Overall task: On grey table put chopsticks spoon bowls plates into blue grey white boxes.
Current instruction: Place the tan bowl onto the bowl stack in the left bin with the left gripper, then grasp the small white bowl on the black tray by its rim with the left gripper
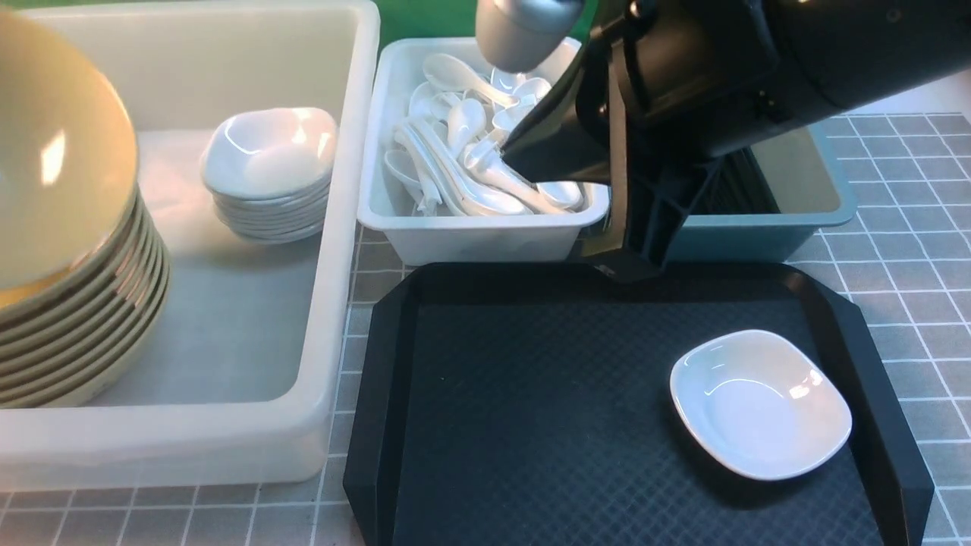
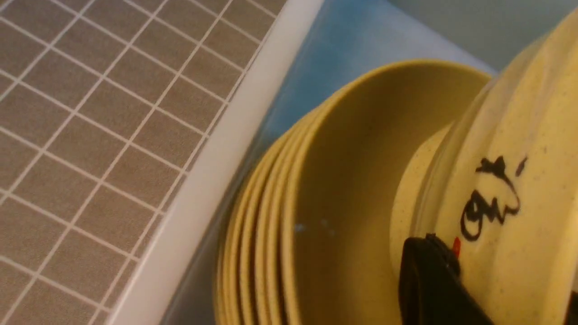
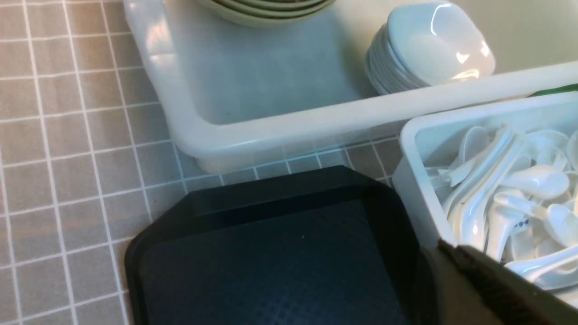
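My left gripper (image 2: 501, 275) is shut on the wall of a yellow bowl (image 2: 519, 135) with black writing on its underside. It holds the bowl tilted just above the stack of yellow bowls (image 2: 280, 216). The front view shows that bowl (image 1: 53, 152) over the stack (image 1: 83, 326) in the big white box (image 1: 334, 288); the gripper itself is hidden there. My right gripper (image 1: 626, 262) hangs over the far edge of the black tray (image 1: 531, 409), beside the white box of spoons (image 1: 485, 235). Only one of its fingers (image 3: 487, 275) shows. A white plate (image 1: 758, 402) lies on the tray.
A stack of white plates (image 1: 269, 171) stands at the back of the big white box. A blue-grey box (image 1: 804, 212) sits behind my right arm. The grey checked table (image 1: 910, 265) surrounds the boxes and tray.
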